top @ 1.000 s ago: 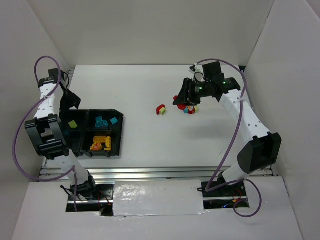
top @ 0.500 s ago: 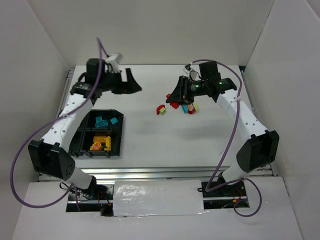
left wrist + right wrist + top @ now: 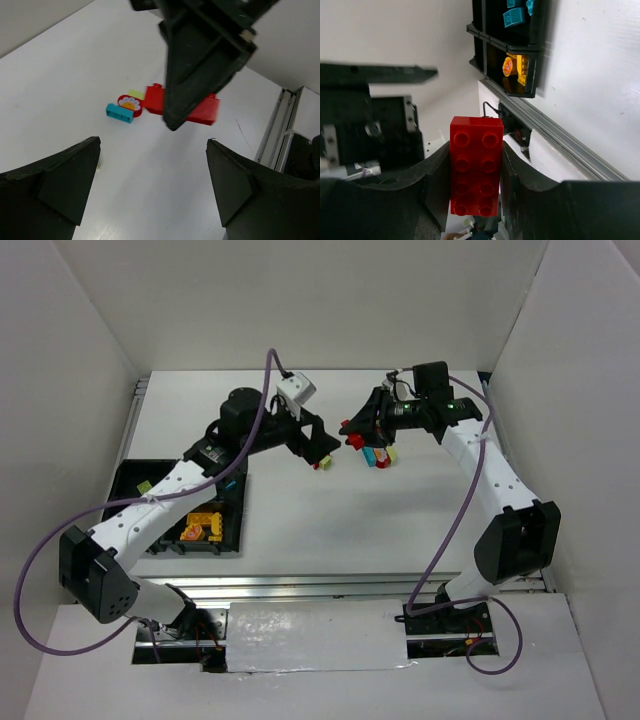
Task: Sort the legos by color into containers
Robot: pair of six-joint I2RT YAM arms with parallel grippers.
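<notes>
Left arm (image 3: 190, 475) swung inward, orange legos (image 3: 200, 529) in compartment (image 3: 231, 532), red lego (image 3: 476, 165) gripped

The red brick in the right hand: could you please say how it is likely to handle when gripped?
The red brick looks like hard, glossy plastic, so it is probably stiff and light but somewhat slippery. Its flat sides sit squarely in the right hand, so it should hold steady.

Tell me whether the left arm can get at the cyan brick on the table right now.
Probably yes: the left gripper is open and faces the cyan brick across bare table. The right gripper, holding a red brick, hangs close beside that path and may crowd it.
</notes>
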